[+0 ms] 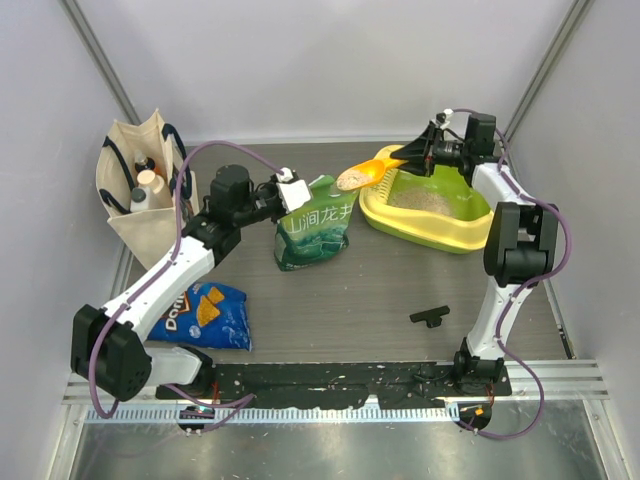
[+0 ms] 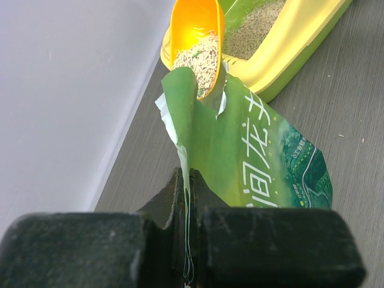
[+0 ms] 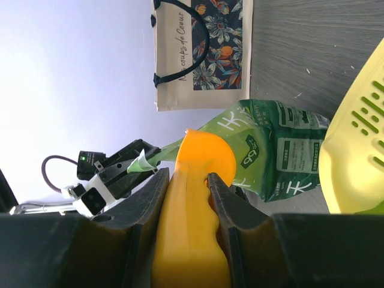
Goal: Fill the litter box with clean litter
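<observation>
The litter box (image 1: 455, 235) sits at the back right, yellow rim, green basin, with beige clean litter (image 1: 425, 199) in it. It also shows in the left wrist view (image 2: 300, 42) and its slotted grate in the right wrist view (image 3: 360, 156). My right gripper (image 1: 423, 156) is shut on the handle of an orange scoop (image 1: 368, 173) loaded with litter (image 2: 201, 60), held above the open green pouch (image 1: 315, 235). My left gripper (image 1: 285, 192) is shut on the pouch's top edge (image 2: 187, 180), holding it upright and open.
A canvas tote bag (image 1: 140, 195) with bottles stands at the back left. A blue Doritos bag (image 1: 205, 315) lies front left. A small black T-shaped part (image 1: 430, 317) lies front right. Grey walls close in both sides.
</observation>
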